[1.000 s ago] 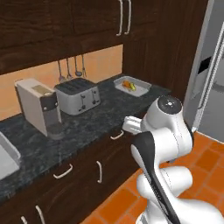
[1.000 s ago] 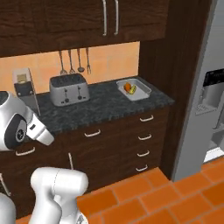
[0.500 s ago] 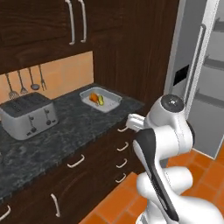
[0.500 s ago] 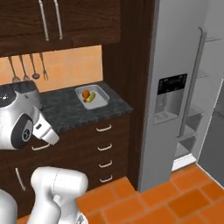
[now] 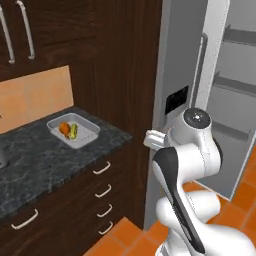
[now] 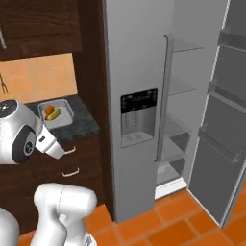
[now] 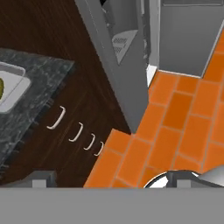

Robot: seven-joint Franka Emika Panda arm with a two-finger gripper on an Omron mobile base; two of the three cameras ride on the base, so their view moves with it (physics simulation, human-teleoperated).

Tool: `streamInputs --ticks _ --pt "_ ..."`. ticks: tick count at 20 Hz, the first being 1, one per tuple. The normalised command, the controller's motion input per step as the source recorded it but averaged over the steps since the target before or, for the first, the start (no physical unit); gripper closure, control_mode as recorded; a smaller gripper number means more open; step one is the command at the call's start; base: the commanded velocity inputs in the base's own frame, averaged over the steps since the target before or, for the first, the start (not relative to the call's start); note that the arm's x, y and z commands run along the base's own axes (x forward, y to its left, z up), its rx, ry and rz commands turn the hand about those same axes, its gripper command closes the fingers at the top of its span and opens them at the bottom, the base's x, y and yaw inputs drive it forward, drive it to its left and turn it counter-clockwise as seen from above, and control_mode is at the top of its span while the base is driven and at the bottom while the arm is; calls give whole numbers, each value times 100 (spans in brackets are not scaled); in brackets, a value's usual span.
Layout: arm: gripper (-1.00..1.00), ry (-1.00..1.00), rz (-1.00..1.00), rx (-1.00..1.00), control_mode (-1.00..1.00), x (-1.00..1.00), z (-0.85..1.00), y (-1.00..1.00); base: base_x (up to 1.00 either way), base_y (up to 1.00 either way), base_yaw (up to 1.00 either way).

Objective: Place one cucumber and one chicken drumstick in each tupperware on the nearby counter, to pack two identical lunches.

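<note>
A translucent grey tupperware (image 5: 75,131) sits at the right end of the speckled counter (image 5: 35,160). Inside it lie an orange-brown chicken drumstick (image 5: 64,128) and a yellow-green cucumber (image 5: 73,131), side by side. The right base view shows the same tupperware (image 6: 63,114) with the drumstick (image 6: 49,110) and cucumber (image 6: 55,115). In the hand view my gripper (image 7: 113,178) is open with nothing between its fingertips (image 7: 43,177). It hangs over the orange floor, to the right of the counter (image 7: 39,87). The tupperware (image 7: 15,89) lies at that view's left edge.
A tall grey fridge (image 6: 139,115) with a dispenser panel stands right of the counter, its door (image 6: 226,144) swung open over bare shelves. Dark drawers with silver handles (image 5: 102,168) are under the counter. Orange tiled floor (image 7: 183,118) spreads in front.
The whole picture has slid sideways: the base has driven right along the counter. The toaster and coffee machine have left the views and the open fridge has come in. The gripper stays open.
</note>
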Motion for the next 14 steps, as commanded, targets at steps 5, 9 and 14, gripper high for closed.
streamInputs --ticks 5,9,14 --pt "-100 0 0 0 100 0 0 0 35 -100 -8" --pt "-100 0 0 0 100 0 0 0 48 -100 -7" --pt "-100 0 0 0 100 0 0 0 61 -100 -3"
